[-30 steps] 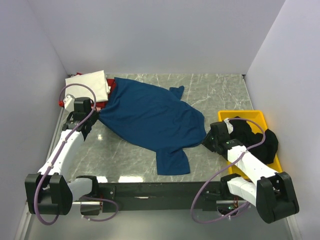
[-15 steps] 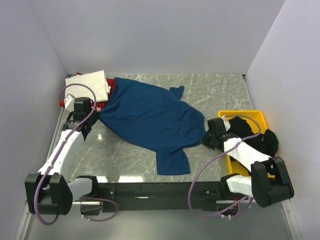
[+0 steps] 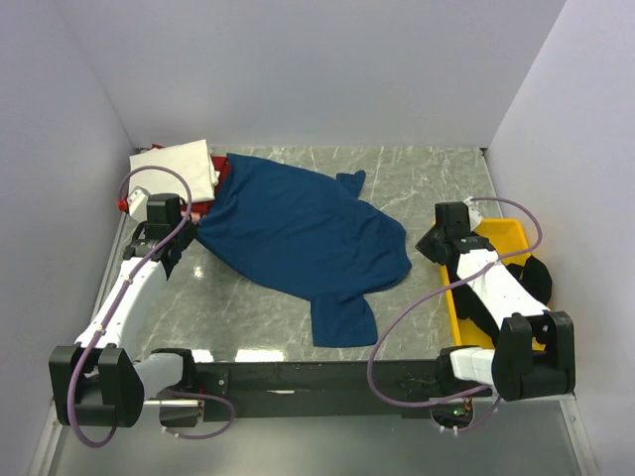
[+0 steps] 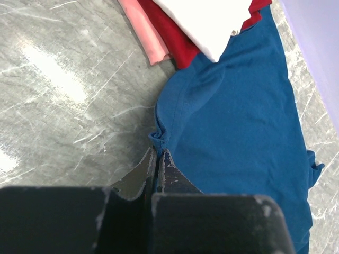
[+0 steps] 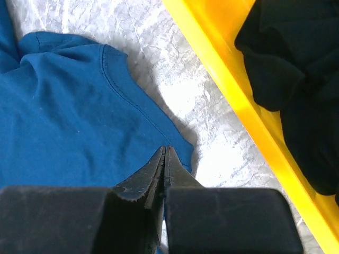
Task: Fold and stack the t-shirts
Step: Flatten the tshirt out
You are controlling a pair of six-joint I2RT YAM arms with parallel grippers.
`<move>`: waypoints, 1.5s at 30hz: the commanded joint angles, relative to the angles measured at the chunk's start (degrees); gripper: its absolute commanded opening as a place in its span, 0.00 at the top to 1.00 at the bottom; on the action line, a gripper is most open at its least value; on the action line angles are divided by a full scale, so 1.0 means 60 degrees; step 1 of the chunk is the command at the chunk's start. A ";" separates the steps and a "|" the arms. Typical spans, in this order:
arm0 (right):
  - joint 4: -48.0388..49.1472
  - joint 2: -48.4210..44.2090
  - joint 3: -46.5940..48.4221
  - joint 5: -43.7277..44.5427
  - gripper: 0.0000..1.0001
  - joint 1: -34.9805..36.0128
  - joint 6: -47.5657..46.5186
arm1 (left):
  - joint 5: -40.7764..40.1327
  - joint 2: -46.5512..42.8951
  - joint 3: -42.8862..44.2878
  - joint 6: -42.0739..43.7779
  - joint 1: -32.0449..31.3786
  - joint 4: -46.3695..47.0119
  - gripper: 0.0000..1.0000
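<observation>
A dark blue t-shirt (image 3: 298, 233) lies spread, plain side up, across the middle of the table. My left gripper (image 3: 187, 243) is shut on its left edge, and blue cloth shows between the fingertips (image 4: 159, 153). My right gripper (image 3: 429, 248) is shut with nothing between the jaws. It hovers over the shirt's right corner (image 5: 69, 116), next to the yellow tray. A cream t-shirt (image 3: 179, 169) lies folded on a red one (image 3: 216, 188) at the far left. A black t-shirt (image 3: 516, 278) is bunched in the tray.
The yellow plastic tray (image 3: 486, 230) stands at the right edge, and its rim (image 5: 233, 90) is close to my right fingers. A pink folded cloth (image 4: 145, 37) pokes out under the red shirt. White walls enclose the table on three sides.
My right gripper has moved away from the blue shirt's lower right edge, up and to the right along the tray. The left arm and the shirt have stayed still.
</observation>
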 commanded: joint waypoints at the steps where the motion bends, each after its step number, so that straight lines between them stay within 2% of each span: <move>1: -0.0191 -0.0032 0.0309 -0.0498 0.94 -0.0048 -0.0455 | -0.0159 -0.0194 0.0289 0.0244 0.0026 0.0049 0.99; 2: -0.0059 -0.0209 0.0105 -0.1008 0.92 0.0010 -0.0470 | -0.0159 -0.0180 0.0303 0.0258 0.0026 0.0035 0.99; 6: 0.0147 -0.1278 -0.1226 -0.1262 0.74 0.0814 -0.0280 | -0.0086 -0.0165 0.0303 0.0244 0.0026 0.0079 0.99; 12: 0.0045 -0.2757 -0.2648 -0.1130 0.65 0.2935 0.0757 | -0.0100 -0.0135 0.0347 0.0273 0.0026 0.0049 0.99; 18: -0.0262 -0.3930 -0.3631 -0.0867 0.62 0.4754 0.1872 | -0.0130 -0.0150 0.0347 0.0259 0.0026 0.0020 0.99; 34: -0.0511 -0.4722 -0.4878 -0.0603 0.59 0.7011 0.3382 | -0.0071 -0.0165 0.0245 0.0259 0.0026 0.0079 0.99; 37: -0.0512 -0.4693 -0.4966 -0.0471 0.62 0.7334 0.3573 | -0.0057 -0.0165 0.0157 0.0258 0.0026 0.0123 0.99; 40: -0.0438 -0.4561 -0.4922 -0.0573 0.85 0.7481 0.3632 | -0.0042 -0.0136 0.0157 0.0258 0.0026 0.0137 0.99; 41: -0.0555 -0.4575 -0.4762 -0.0574 1.00 0.7539 0.3632 | -0.0042 -0.0135 0.0157 0.0258 0.0026 0.0123 0.99; 45: -0.1594 -0.5450 -0.4132 -0.0412 1.00 0.7701 0.3617 | -0.0115 -0.0106 0.0201 0.0331 0.0026 0.0079 0.99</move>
